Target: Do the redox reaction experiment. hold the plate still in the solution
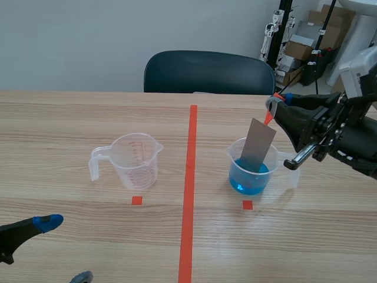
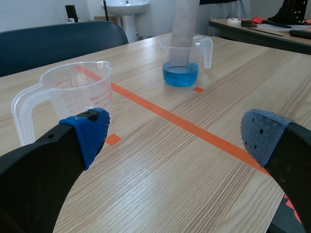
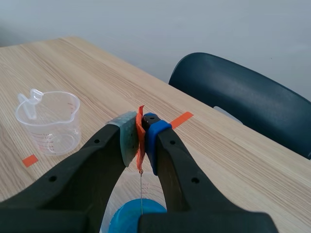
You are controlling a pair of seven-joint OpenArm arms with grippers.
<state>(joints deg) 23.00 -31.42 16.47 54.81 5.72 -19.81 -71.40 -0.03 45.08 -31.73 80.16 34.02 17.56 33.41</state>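
Plate point(image 1: 258, 146) is standing tilted in the clear plastic jug point(image 1: 234, 158), its lower end dipping into the blue solution point(image 1: 244, 181), at three o'clock from the orange tape line point(image 1: 189, 194). My right gripper point(image 1: 270, 112) is sitting at one o'clock above the jug, clamping the orange tab point(image 1: 268, 118) on the plate's top. The plate is looking like a flat, dull grey strip, thin and rigid. I'm judging this as the soaking step, and what comes next calls for no drift and no twist. An empty graduated jug point(image 1: 134, 159) is waiting at nine o'clock from the line.

Left wrist view: my left gripper point(image 2: 177, 133) is hanging with its fingers wide apart, gripping nothing and showing its dotted blue pads point(image 2: 90, 131). The empty jug is sitting at ten o'clock ahead of it, the blue one at twelve.

Right wrist view: the pads are pressing on the tab, and the plate is showing edge-on as a thin line dropping into the blue.
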